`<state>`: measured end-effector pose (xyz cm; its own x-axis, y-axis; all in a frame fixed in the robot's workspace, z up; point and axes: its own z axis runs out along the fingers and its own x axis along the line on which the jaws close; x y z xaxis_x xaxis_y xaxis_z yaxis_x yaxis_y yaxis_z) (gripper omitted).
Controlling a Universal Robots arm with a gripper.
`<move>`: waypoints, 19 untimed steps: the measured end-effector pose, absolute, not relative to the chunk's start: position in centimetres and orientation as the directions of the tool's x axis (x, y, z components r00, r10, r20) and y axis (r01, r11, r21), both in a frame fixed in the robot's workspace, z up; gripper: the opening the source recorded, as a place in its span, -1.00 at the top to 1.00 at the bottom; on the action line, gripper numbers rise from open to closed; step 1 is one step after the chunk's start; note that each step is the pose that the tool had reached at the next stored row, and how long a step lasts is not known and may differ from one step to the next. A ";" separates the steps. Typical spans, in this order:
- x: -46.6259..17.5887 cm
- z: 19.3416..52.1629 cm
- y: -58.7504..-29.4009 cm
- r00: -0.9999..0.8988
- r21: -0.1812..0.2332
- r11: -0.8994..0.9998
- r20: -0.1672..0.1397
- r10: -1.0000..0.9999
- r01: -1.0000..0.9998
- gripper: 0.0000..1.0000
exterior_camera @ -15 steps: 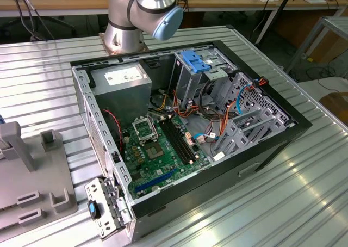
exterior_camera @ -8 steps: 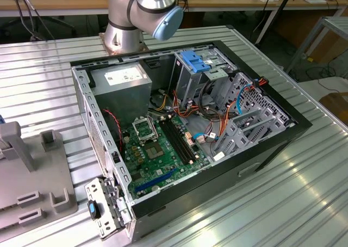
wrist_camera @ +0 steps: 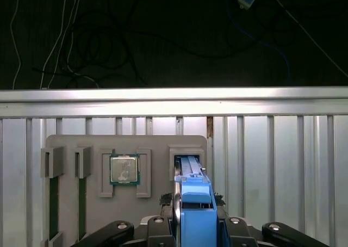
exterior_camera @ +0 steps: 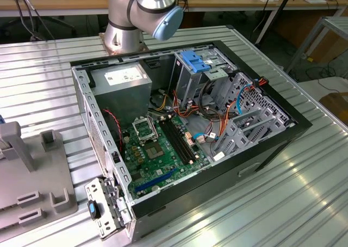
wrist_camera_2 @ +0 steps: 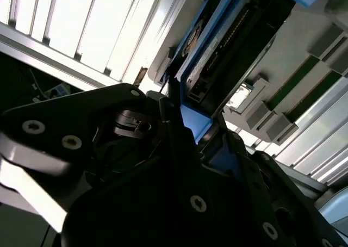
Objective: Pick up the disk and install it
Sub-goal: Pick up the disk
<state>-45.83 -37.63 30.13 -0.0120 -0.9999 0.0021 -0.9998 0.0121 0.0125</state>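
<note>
First wrist view: gripper [wrist_camera: 197,228] clamped on the disk [wrist_camera: 194,202], one black finger tight against each broad face. The disk stands on edge at a slot of the grey tray [wrist_camera: 157,144]; cannot tell whether it is seated or lifted. A processor chip [wrist_camera: 124,169] lies in the next pocket.

Second wrist view: the disk's dark face between the rails, and green memory sticks [wrist_camera_2: 298,79] in the tray.

Exterior view: open computer case [exterior_camera: 190,122] on the ribbed table [exterior_camera: 272,203], arm [exterior_camera: 144,13] behind it.
</note>
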 end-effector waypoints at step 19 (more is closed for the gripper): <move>-45.8 40.9 -37.6 -0.012 0.012 0.012 0.003 -1.000 -1.000 0.25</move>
<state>-45.82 -37.60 40.88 -0.0120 -0.9999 0.0030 -0.9999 0.0120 0.0124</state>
